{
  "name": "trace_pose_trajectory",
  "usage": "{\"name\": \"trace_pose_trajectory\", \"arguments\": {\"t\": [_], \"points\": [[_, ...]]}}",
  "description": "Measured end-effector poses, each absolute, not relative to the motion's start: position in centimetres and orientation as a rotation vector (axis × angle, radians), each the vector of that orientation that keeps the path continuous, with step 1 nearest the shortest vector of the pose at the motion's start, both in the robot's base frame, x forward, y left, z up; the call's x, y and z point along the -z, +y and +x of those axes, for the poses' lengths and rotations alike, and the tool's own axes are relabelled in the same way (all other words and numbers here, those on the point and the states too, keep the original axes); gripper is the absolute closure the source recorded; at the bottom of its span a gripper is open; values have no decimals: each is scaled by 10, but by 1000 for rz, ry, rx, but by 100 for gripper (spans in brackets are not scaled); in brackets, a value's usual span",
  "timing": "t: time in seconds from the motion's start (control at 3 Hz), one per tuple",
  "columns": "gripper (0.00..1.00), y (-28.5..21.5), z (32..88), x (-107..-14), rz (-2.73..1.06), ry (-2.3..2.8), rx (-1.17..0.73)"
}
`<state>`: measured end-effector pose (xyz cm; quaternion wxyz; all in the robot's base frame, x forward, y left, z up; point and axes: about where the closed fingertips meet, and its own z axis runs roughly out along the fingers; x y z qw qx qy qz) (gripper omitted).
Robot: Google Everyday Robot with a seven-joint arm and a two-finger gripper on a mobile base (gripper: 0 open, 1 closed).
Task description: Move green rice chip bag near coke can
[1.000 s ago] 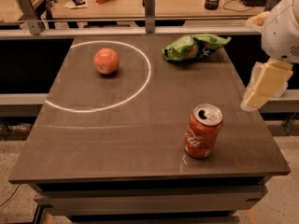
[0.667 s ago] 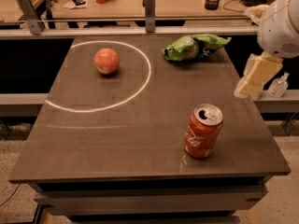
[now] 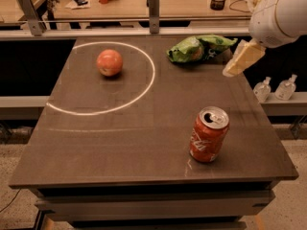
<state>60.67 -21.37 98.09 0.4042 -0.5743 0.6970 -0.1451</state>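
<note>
The green rice chip bag [image 3: 199, 48] lies crinkled at the far right of the dark table [image 3: 120, 138], near its back edge. The red coke can [image 3: 208, 134] stands upright near the front right, its silver top showing. My gripper [image 3: 242, 58] hangs from the white arm at the upper right, just right of the bag and a little above the table, well behind the can. It holds nothing that I can see.
A red-orange apple [image 3: 109, 62] sits inside a white circle drawn on the table's left half. A metal rail [image 3: 153, 6] runs behind the table. Two small clear bottles [image 3: 274, 88] stand on a ledge to the right.
My gripper has moved back and to the left, from beside the can's level toward the bag. The bag, can and apple have not moved.
</note>
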Motion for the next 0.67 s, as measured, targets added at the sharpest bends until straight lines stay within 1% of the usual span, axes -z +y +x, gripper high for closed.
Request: {"name": "trace_pose_trajectory", "arguments": {"t": [0.33, 0.67], "points": [[0, -212, 650, -971, -1405, 1761, 298], [0, -209, 695, -956, -1359, 1796, 178]]}}
